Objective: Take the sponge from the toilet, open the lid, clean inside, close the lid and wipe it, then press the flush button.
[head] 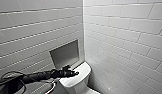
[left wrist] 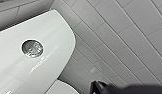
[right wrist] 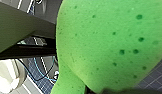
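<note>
left gripper (head: 72,72) above toilet tank (head: 81,75), grip unreadable | right gripper clasps sponge (right wrist: 109,42) | risk: off-centre push slips off flush button (left wrist: 32,48)

Head camera: high, facing down into tiled corner (head: 83,37), toilet (head: 82,72) lower centre. Left wrist camera: close over same toilet's tank, flush button (left wrist: 32,48) large. Right wrist camera: nearly against sponge (right wrist: 109,45).
</note>
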